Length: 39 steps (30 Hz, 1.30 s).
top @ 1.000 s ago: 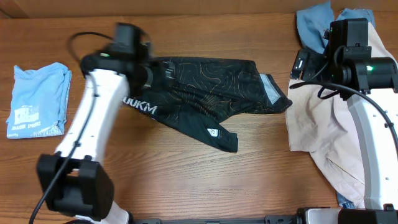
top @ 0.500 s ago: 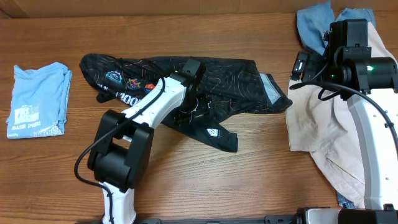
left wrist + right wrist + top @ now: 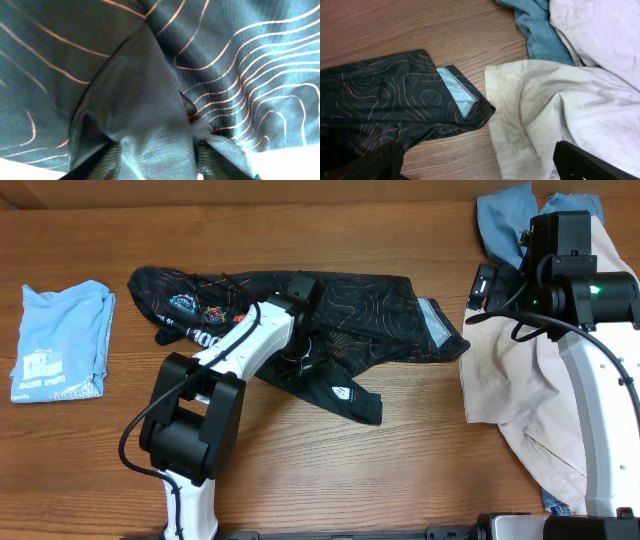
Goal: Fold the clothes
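Observation:
The black garment [image 3: 375, 310] with thin orange contour lines lies crumpled across the middle of the table, white lettering and small badges at its left end. My left gripper [image 3: 303, 345] presses down into its middle. In the left wrist view a raised fold of the black garment [image 3: 145, 100] fills the gap of the left gripper [image 3: 152, 167], both pads against it. My right gripper [image 3: 492, 285] hovers wide open above the table's right side, between the black garment [image 3: 380, 100] and a beige garment [image 3: 545, 115]; nothing sits in the right gripper [image 3: 480, 167].
A folded light blue shirt [image 3: 60, 340] lies at the far left. At the right, the beige garment [image 3: 515, 400] is heaped with a blue garment [image 3: 500, 215] and a white cloth [image 3: 600, 30]. Bare wood runs along the front edge.
The left arm swung from the garment's left end to its middle, uncovering the lettered end, and its jaws narrowed onto a fold of fabric. The right arm stayed still.

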Tool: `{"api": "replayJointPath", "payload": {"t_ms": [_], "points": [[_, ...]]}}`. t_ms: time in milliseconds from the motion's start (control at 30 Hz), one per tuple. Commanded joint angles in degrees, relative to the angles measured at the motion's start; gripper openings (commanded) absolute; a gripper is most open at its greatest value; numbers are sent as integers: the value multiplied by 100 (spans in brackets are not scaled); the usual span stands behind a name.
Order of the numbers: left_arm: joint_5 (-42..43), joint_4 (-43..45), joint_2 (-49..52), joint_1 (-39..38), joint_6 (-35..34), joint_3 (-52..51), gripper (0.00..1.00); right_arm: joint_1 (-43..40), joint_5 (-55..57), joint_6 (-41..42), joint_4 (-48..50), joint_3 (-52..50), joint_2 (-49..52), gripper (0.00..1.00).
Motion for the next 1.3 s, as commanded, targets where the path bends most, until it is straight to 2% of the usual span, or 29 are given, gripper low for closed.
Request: {"api": "replayJointPath", "payload": {"t_ms": [0, 100, 200, 467, 767, 933, 1267], "points": [[-105, 9, -11, 20, -20, -20, 37, -26, 13, -9, 24, 72, -7, 100], [-103, -2, -11, 20, -17, -20, 23, -26, 13, -9, 24, 72, -7, 100], [-98, -13, -11, 20, -17, -20, 4, -26, 13, -9, 24, 72, -7, 100], [-195, -579, -13, 26, 162, 304, 4, -26, 11, -7, 22, 72, -7, 100], [-1058, -1867, -55, 98, 546, 1001, 4, -26, 11, 20, -219, -46, 42, 100], [-1220, -2153, -426, 424, 608, 1010, 4, -26, 9, 81, -192, -505, 203, 100], [-1873, -2756, -1762, 1530, 732, 1010, 4, -26, -575, 317, 1226, -1989, 356, 98]]}}
